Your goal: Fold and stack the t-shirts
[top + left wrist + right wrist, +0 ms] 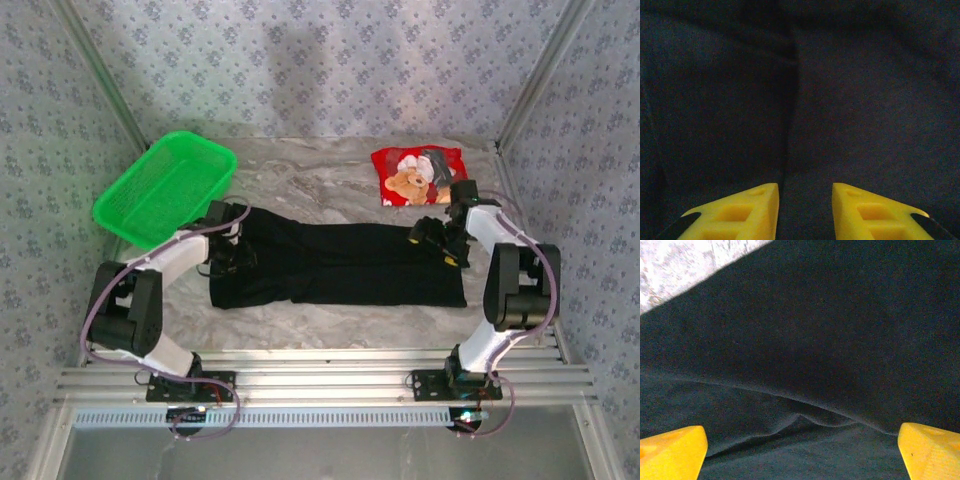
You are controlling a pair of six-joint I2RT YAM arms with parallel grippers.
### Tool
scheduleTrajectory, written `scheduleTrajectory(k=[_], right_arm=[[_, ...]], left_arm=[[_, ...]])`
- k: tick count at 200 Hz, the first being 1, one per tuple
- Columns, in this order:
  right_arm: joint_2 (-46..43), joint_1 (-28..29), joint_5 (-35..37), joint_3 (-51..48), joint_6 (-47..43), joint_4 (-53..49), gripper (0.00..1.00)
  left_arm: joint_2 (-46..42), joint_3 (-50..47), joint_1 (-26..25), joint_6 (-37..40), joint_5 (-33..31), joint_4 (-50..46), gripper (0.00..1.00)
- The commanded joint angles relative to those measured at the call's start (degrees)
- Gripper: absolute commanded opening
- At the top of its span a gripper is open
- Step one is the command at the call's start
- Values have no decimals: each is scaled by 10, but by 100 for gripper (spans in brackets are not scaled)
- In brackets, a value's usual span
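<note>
At the near edge of the table (330, 335) both arms rise from their bases, bend at the elbow and reach forward and down onto the black t-shirt (350, 265). The shirt lies folded into a long band across the middle of the table, between the two arms.

The left arm (150, 290) leans out to the left, then angles inward. The left gripper (805, 200) is low over the shirt's left end, its yellow fingertips (747, 210) standing a little apart with dark cloth and a vertical crease just beyond them. Nothing is seen pinched between them.

The right arm (510, 290) folds back over itself. The right gripper (802, 450) points down at the shirt's right end near the far edge, jaws spread wide over a ridge of cloth.

Farther back, the red teddy-bear t-shirt (417, 175) lies folded small near the far right. A green mesh basket (165, 188) sits tilted at the far left.
</note>
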Motion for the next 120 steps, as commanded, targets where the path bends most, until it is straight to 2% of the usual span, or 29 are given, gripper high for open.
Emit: scheduleTrajectory(k=[1,33,62,120], right_arm=[[-10,-2,-21,29,10,28,100],[34,15,-10,51,6,24,100],[47,20,3,21,26,61,100],[39,24,104,-31,46,24,99]], left_arm=[[-15,33,-3,-13,21,7,37],[43,69,-7,-68,21,-15,37],[120,115,-8,-105,-26,-53,36],[234,189,7,-94,-114,-126,35]])
